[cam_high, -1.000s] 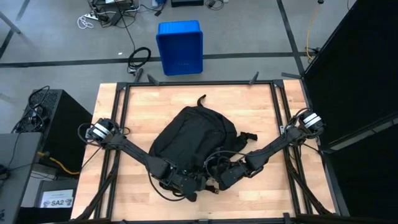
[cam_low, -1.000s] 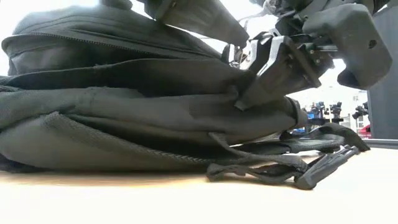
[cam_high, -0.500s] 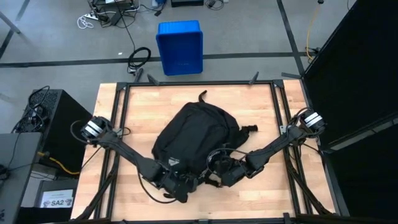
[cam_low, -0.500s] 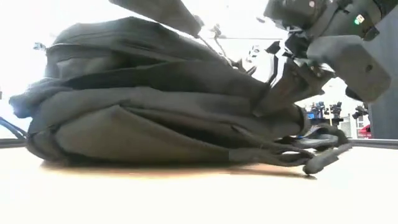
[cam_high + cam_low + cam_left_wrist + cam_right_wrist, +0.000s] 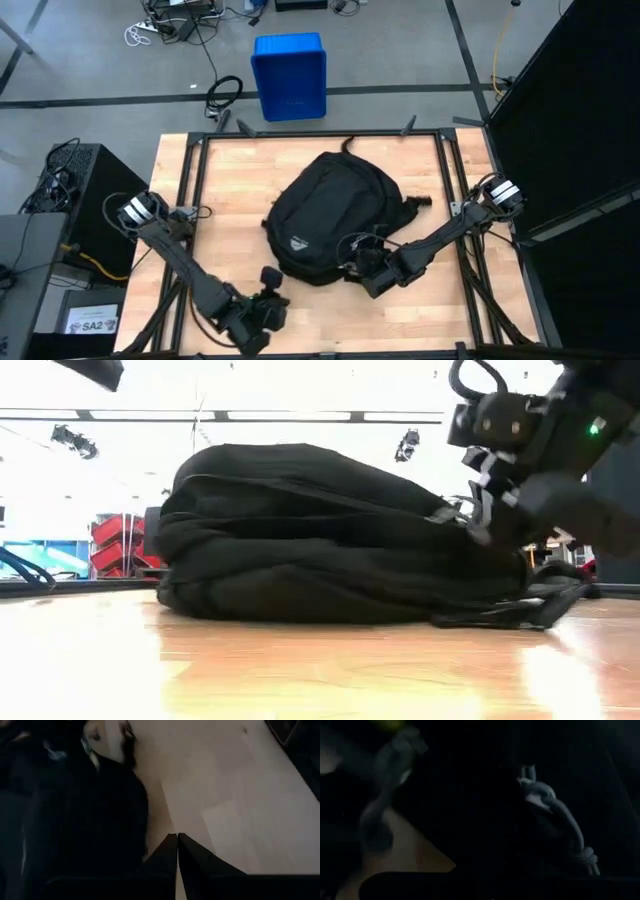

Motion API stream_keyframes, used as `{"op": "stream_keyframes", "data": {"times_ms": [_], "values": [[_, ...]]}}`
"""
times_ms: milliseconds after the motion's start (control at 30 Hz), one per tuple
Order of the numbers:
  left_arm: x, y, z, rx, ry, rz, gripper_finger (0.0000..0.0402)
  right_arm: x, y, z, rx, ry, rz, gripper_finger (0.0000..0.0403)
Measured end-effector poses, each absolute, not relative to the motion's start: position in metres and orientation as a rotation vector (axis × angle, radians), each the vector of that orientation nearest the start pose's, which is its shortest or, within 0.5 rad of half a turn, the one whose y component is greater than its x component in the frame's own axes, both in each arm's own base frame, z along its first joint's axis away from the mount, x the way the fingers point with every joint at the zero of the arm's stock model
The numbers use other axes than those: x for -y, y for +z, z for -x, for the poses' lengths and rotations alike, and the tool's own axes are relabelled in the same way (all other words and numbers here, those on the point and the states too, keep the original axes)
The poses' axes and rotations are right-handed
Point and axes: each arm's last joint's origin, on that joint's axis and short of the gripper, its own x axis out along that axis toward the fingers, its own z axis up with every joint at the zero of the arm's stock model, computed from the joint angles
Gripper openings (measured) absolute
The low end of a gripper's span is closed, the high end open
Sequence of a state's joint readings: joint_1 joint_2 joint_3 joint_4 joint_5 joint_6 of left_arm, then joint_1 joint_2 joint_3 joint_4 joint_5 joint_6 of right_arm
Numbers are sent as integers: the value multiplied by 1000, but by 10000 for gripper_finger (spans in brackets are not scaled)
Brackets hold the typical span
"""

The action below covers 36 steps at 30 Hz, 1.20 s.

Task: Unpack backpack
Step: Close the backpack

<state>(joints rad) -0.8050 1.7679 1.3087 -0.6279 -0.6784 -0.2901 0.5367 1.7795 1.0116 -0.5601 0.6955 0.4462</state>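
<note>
Black backpack [image 5: 335, 215] lies mid-frame on the wooden table [image 5: 220, 180]. Right gripper [image 5: 358, 268], fingers together, presses its lower right edge; left gripper [image 5: 268, 283], fingers together, sits lower left.

Black fabric backpack [image 5: 333, 215], large and rounded, lying flat on the worktop [image 5: 220, 190] with front panel up. Zipped shut, bulging, slumped in soft folds in the low view. Small white triangular logo [image 5: 296, 242] near the end closest to the arms. Top loop pointing toward the far edge. Straps [image 5: 545, 605] trailing out on the right side, resting on the wood.
</note>
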Motion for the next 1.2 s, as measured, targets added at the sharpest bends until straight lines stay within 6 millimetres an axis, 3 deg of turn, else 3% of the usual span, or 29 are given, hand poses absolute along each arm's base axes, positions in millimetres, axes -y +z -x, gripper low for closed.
{"op": "stream_keyframes", "data": {"times_ms": [100,333,667,800,1200], "values": [[245,233,-272,-704,66,-482,0,-148,149,-284,-971,-325,353,1],[236,240,-304,-595,-4,-532,17,-152,152,-291,-915,-278,344,0],[206,195,-348,-703,-17,-632,155,-155,158,-299,-840,-249,319,0],[201,195,-351,-685,91,-707,190,-156,159,-300,-820,-244,309,0],[190,187,-366,-671,117,-733,197,-157,161,-304,-786,-240,290,0]]}}
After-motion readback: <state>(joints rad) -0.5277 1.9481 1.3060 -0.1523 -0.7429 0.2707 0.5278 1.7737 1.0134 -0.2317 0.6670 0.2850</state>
